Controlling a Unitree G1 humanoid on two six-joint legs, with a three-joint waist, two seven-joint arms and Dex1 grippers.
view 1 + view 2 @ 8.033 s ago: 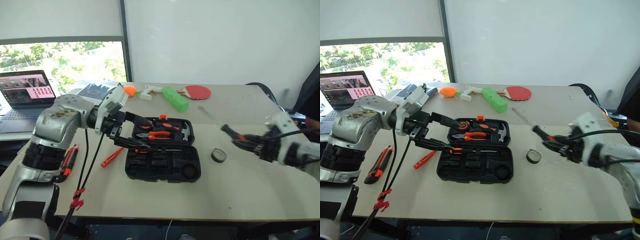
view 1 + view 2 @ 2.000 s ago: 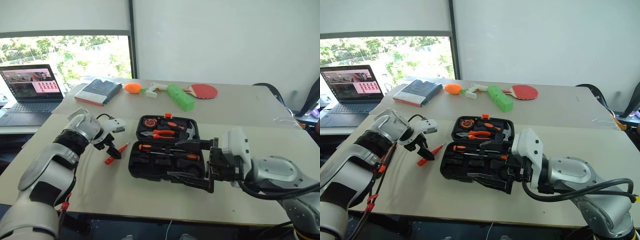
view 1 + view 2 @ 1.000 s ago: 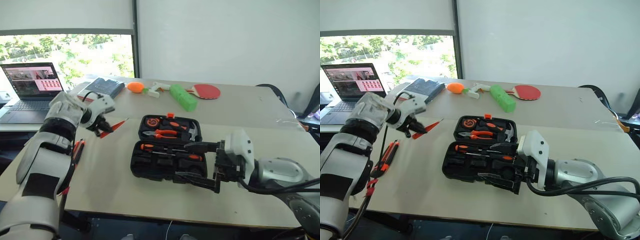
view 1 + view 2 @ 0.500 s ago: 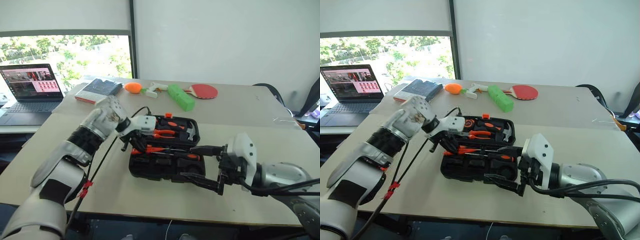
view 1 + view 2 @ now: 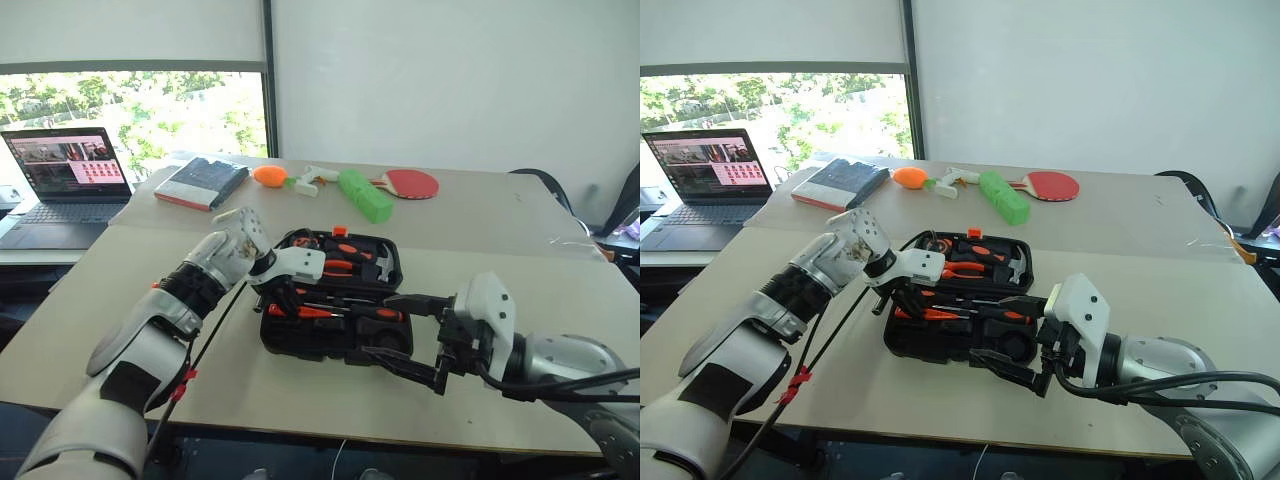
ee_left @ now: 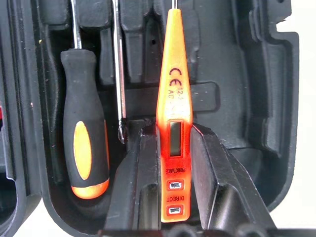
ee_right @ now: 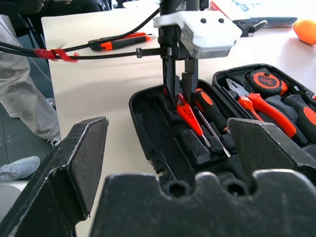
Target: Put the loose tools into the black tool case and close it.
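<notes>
Left gripper (image 6: 175, 163) pinches the small all-orange screwdriver (image 6: 173, 106) by its handle end, holding it nearly flat, lengthwise in the near half of the black tool case (image 5: 335, 338) — the tip lies among the moulded slots. Just beside that gripper, in the same half, a black-orange screwdriver (image 6: 85, 143) lies seated in its slot, with a thin metal shaft alongside it. Beyond the gripper, the case's far half holds orange-handled pliers (image 7: 256, 106) and a tape measure (image 7: 262, 80). Right gripper (image 5: 408, 335) hovers at the case's right end with its fingers spread wide, holding nothing. Behind the left gripper, out on the bare table (image 5: 870, 385), the utility knife (image 7: 116, 41) lies well apart from the case.
</notes>
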